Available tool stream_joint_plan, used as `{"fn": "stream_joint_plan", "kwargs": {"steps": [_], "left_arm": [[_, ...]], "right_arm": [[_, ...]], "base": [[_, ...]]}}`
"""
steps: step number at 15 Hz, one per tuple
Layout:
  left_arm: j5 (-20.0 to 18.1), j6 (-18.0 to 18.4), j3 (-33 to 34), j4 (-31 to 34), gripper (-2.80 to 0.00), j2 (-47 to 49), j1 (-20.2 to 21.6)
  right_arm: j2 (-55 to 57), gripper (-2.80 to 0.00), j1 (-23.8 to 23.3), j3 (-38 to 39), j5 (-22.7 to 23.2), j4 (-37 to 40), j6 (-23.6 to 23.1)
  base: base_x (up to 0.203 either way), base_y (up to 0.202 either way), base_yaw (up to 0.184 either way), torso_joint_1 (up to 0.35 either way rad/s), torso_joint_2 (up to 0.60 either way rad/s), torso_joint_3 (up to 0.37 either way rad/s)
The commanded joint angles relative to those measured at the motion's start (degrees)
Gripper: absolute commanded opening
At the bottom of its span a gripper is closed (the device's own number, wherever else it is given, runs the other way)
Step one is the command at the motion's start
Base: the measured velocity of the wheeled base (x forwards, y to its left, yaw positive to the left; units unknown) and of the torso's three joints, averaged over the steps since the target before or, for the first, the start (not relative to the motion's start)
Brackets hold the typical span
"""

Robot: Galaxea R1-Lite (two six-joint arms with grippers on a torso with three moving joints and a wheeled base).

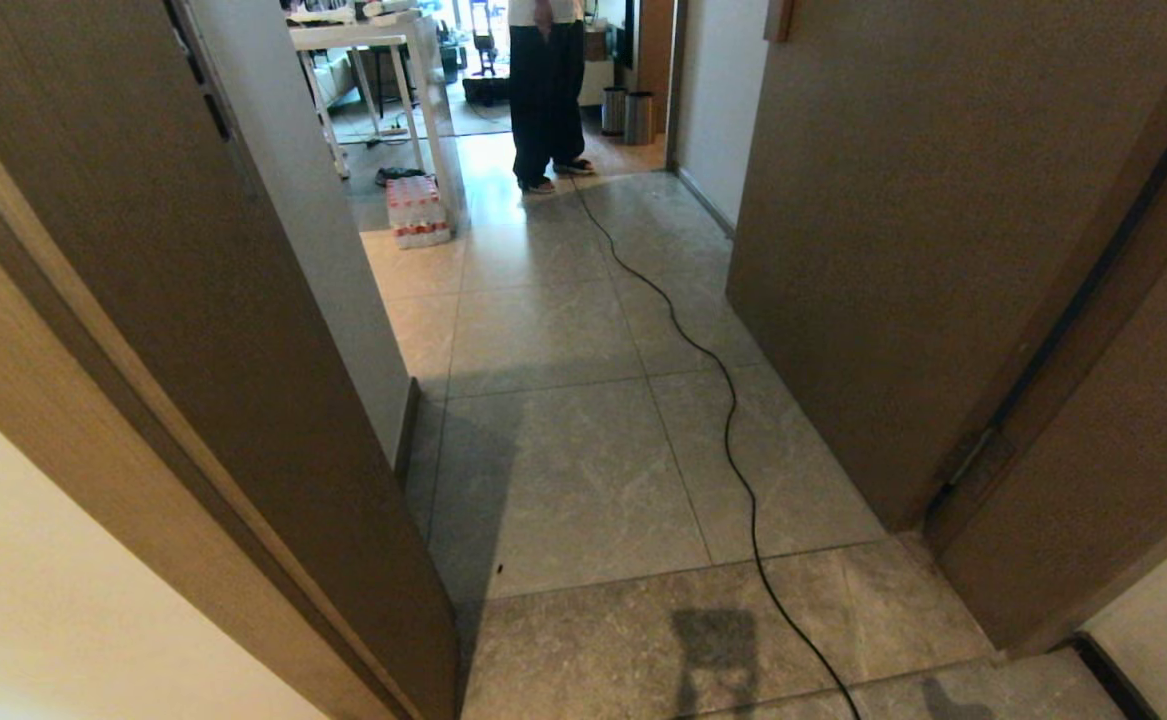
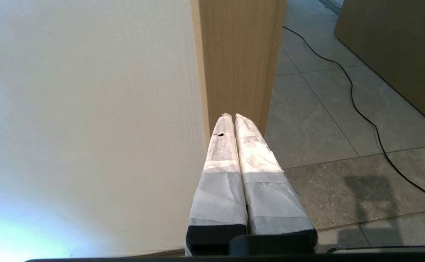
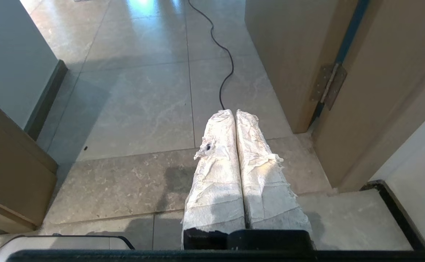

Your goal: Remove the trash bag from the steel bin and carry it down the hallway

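Fingers [image 3: 216,163] wrapped in crinkled white cloth, pressed together above grey stone tiles [image 3: 136,109].

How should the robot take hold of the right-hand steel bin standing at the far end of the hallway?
Probably by its top rim, from above on the near side: the steel bin stands upright, its round body looks too wide for the jaws, a second bin crowds its left and a wall its right.

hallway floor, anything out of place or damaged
A black cable snakes loose along the hallway floor, a snag risk for the wheels. The white wrapping on the right gripper fingers is torn, with a dark hole.
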Motion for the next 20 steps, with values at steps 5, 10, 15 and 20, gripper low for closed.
{"fn": "stream_joint_plan", "kwargs": {"steps": [5,10,15,20], "left_arm": [[0.04,-0.36,0.70,0.16,-2.80,0.00,0.00],[0.04,-0.36,0.62,0.11,-2.80,0.00,0.00],[0.04,-0.36,0.62,0.11,-2.80,0.00,0.00],[0.04,-0.36,0.62,0.11,-2.80,0.00,0.00]], "right_arm": [[0.05,-2.80,0.02,0.00,0.00,-0.02,-0.04],[0.05,-2.80,0.02,0.00,0.00,-0.02,-0.04],[0.05,-2.80,0.02,0.00,0.00,-0.02,-0.04],[0.05,-2.80,0.02,0.00,0.00,-0.02,-0.04]], "base": [[0.000,0.000,0.000,0.000,0.00,0.000],[0.000,0.000,0.000,0.000,0.00,0.000],[0.000,0.000,0.000,0.000,0.00,0.000],[0.000,0.000,0.000,0.000,0.00,0.000]]}}
